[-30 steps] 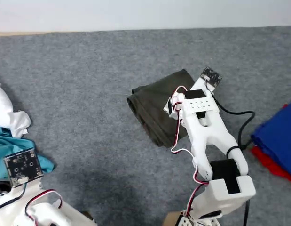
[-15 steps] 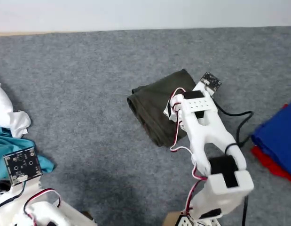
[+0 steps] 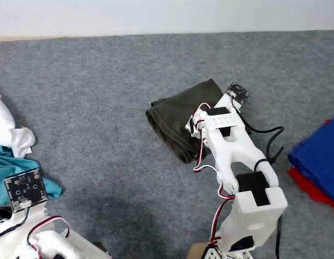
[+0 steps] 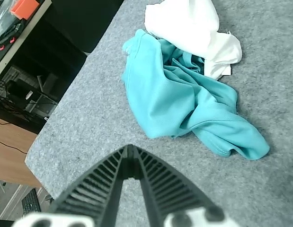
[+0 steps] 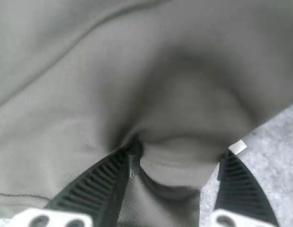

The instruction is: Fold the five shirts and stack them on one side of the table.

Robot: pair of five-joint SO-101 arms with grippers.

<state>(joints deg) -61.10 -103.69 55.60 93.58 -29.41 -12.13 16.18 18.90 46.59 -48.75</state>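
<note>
Pressing down on the dark olive shirt (image 5: 137,71), the right pincer (image 5: 178,152) stands partly open, its two black ribbed fingers astride a raised ridge of the cloth. One fingertip sits in a crease of the fabric and the other is beside a small white tag (image 5: 237,147) at the shirt's edge. The shirt is folded into a rough block and lies near the middle of the grey worktop (image 3: 102,81), with the right arm (image 3: 237,156) stretched over its near corner.

The left pincer (image 4: 132,150) is closed, its fingertips meeting with nothing between them, and it hangs above bare felt close to the worktop's edge. Just beyond it a teal shirt (image 4: 184,99) lies crumpled, and a white shirt (image 4: 189,23), also unfolded, touches and partly overlaps its far side. Both are at the left end of the worktop.

At the right end, well apart from the olive shirt, a blue shirt (image 3: 318,154) lies on top of a red shirt (image 3: 309,186), whose edge shows beneath it.
</note>
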